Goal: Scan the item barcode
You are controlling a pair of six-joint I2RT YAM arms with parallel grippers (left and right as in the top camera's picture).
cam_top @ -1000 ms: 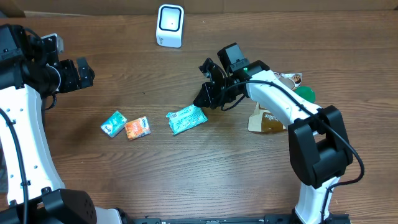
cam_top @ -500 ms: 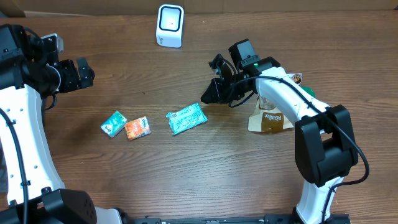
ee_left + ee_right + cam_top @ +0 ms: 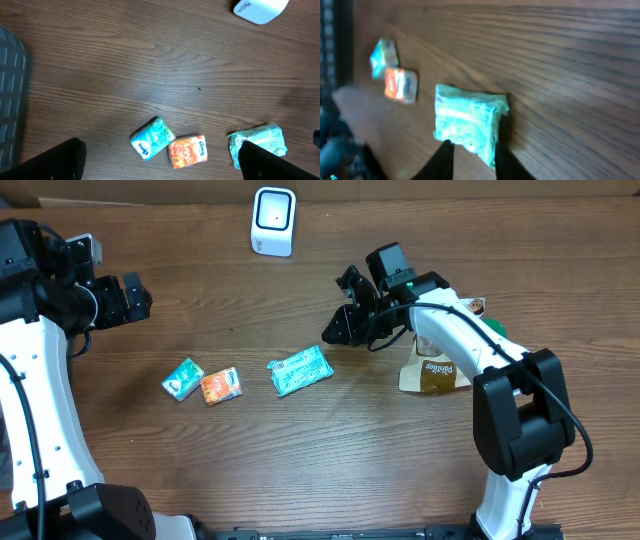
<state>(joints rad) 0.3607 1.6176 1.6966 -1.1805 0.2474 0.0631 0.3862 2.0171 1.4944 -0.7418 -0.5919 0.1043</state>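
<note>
A crumpled teal packet (image 3: 300, 370) lies flat on the wooden table; it also shows in the left wrist view (image 3: 257, 142) and the right wrist view (image 3: 467, 117). My right gripper (image 3: 331, 334) hovers just up and right of the packet, apart from it. Its dark fingers stand a little apart with nothing between them (image 3: 472, 146). The white scanner (image 3: 273, 220) stands at the back edge (image 3: 260, 7). My left gripper (image 3: 130, 298) is far left, wide open and empty (image 3: 160, 165).
A small teal tissue pack (image 3: 182, 378) and an orange one (image 3: 220, 385) lie side by side left of the packet. A brown pouch (image 3: 432, 368) and a green item (image 3: 490, 331) sit under the right arm.
My right gripper drew back up and right from the teal packet, and its jaws have parted slightly. The packet and the left arm stayed put.
</note>
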